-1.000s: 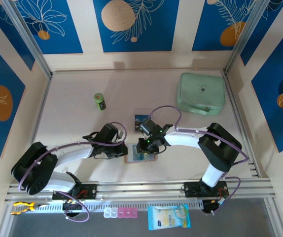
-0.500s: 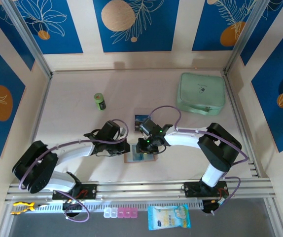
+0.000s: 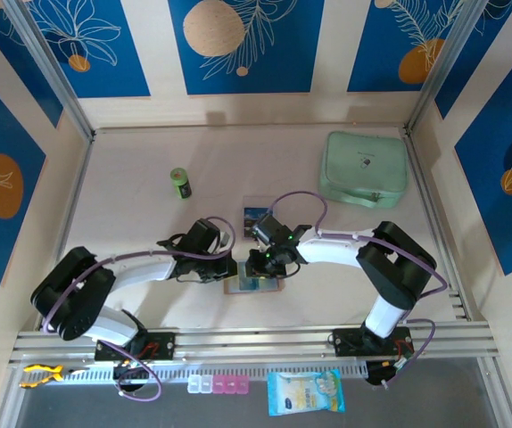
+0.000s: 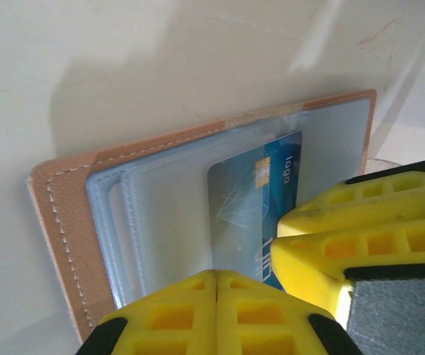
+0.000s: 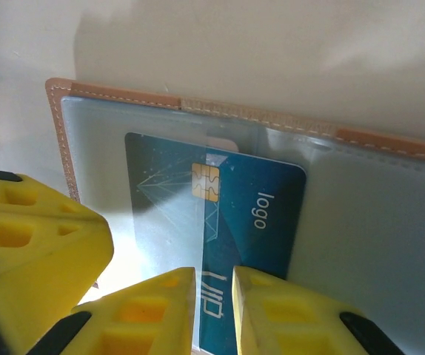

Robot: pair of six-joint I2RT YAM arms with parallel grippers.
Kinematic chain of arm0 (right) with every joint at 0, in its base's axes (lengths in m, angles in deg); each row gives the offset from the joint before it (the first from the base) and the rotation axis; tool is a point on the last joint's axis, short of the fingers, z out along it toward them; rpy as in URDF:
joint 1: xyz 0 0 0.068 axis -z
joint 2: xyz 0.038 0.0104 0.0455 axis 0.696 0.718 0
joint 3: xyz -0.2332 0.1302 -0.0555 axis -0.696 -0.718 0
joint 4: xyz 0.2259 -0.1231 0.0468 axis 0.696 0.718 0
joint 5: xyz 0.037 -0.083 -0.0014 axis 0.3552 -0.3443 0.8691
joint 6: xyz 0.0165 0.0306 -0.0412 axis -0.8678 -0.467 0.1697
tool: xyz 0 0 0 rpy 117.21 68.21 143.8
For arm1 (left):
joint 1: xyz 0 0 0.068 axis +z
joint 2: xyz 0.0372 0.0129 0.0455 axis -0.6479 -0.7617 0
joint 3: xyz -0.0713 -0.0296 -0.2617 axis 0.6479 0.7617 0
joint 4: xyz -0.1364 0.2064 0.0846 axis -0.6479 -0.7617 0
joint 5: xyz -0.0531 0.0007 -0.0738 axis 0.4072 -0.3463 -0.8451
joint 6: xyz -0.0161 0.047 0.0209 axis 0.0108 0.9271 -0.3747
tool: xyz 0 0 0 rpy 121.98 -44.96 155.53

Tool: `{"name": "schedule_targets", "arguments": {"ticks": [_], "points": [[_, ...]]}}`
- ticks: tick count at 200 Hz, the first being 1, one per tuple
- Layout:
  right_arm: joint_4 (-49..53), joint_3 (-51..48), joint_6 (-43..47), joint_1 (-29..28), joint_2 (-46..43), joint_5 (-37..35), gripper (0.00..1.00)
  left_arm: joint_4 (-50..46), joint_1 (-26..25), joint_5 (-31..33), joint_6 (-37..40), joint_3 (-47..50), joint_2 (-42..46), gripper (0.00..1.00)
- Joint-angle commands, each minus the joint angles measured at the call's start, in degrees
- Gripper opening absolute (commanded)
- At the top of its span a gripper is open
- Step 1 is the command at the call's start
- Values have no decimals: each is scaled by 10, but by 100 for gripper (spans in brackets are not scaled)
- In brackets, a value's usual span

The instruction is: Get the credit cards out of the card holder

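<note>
The tan card holder (image 3: 251,285) lies open on the table between both arms, its clear pockets (image 4: 161,222) facing up. A blue credit card (image 5: 253,214) with a gold chip sticks halfway out of one pocket. My right gripper (image 5: 214,285) stands over the card's near end, its jaws a narrow gap apart, and the card's face shows flat through the gap. My left gripper (image 4: 218,277) is shut, and its tips rest on the clear pockets just left of the card. Another credit card (image 3: 256,214) lies flat on the table beyond the holder.
A mint-green case (image 3: 364,168) sits at the back right and a small green bottle (image 3: 180,183) at the back left. A blue-white packet (image 3: 305,392) and a pink pill box (image 3: 218,384) lie below the front rail.
My left gripper has slid a little to the right onto the card holder's left side. The right gripper and the blue card have stayed where they were.
</note>
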Motion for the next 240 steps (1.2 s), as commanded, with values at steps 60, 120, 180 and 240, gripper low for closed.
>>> {"name": "schedule_targets", "arguments": {"ticks": [60,120,180,240], "points": [[-4,7,4,-4,-2,19,22,-10,-4,-8,15,-5,-19,5],[19,7,12,4,-43,3,26,-22,-4,2,17,-4,-13,5],[51,6,17,15,-39,-15,29,-18,-4,1,17,-2,-18,5],[43,-1,12,15,-19,-6,30,-11,-4,-2,16,1,-24,5]]}}
